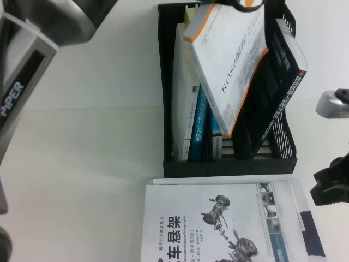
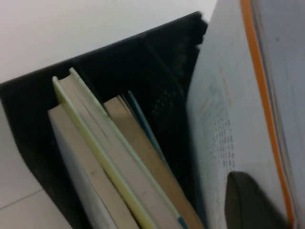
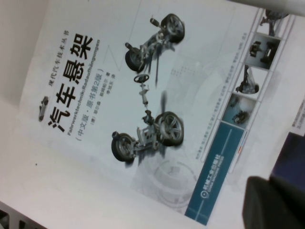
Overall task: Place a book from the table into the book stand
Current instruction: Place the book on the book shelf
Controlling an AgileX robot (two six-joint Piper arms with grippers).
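Note:
A black book stand stands at the table's far middle with several upright books in its left slots. My left gripper is at the top edge of the high view, above the stand, shut on a white book with an orange edge. The book leans tilted, with its lower end still above a middle slot of the stand. In the left wrist view one dark finger presses on this book's cover. My right gripper hovers at the right, beside a white car-chassis book lying flat in front of the stand.
A dark-blue book leans in the stand's right slots. The flat book fills the right wrist view, with more books stacked under it. Bare white table lies to the left of the stand.

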